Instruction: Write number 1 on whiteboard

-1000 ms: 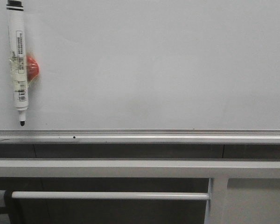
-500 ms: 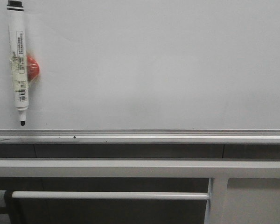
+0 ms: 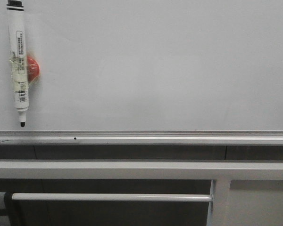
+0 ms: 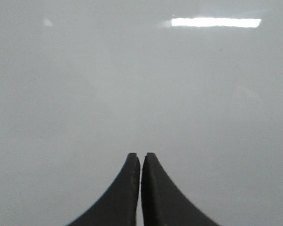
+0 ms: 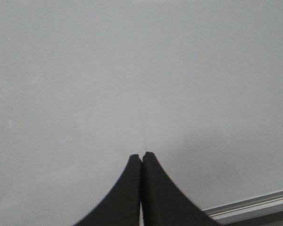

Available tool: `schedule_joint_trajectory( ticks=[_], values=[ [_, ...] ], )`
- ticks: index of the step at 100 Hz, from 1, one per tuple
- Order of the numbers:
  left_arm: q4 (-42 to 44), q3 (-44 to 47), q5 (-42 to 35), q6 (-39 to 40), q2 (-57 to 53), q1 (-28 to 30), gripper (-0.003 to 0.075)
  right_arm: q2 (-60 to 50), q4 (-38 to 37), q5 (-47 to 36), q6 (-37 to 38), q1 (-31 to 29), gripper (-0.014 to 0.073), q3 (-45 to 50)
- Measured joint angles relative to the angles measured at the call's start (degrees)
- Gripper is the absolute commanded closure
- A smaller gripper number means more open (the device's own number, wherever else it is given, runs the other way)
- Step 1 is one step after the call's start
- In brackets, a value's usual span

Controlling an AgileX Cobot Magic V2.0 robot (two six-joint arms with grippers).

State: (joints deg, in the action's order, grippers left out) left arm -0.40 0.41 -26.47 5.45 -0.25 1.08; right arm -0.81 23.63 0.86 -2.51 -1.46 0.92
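Whiteboard (image 3: 160,66): blank, no number 1. Marker (image 3: 19,66): hangs uncapped at its left, ungrasped. Left gripper (image 4: 141,157), right gripper (image 5: 141,156): fingers closed, empty. Step: start. Next: open, grasp marker.

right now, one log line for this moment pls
whiteboard: blank, no stroke | marker: hanging on board, untouched | left gripper: shut, empty | right gripper: shut, empty

Left claw (image 4: 140,155), right claw (image 5: 141,154): both closed.
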Motion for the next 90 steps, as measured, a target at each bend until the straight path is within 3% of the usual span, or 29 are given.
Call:
schedule_joint_trajectory(
  ticks=[20,48,62,79,90],
  values=[
    [-0.7,-0.2,1.5,0.5,0.0,0.0,0.0741,0.0,0.2,-0.3,0.0,0.0,0.0657,0.0],
    [1.9,-12.3,29.3,0.6,0.3,0.0,0.0741,0.0,4.6,0.8,0.0,0.0,0.0657,0.0],
    [-1.5,-17.2,38.1,0.6,3.2,0.0,0.0741,0.0,4.8,1.6,0.0,0.0,0.0657,0.0],
    [-9.1,-20.0,41.6,-0.4,6.8,0.0,0.0741,0.0,5.3,1.8,0.0,0.0,0.0657,0.0],
    [-14.0,-22.1,42.0,-5.9,8.5,0.0,0.0741,0.0,5.4,1.8,0.0,0.0,0.0657,0.0]
  ],
)
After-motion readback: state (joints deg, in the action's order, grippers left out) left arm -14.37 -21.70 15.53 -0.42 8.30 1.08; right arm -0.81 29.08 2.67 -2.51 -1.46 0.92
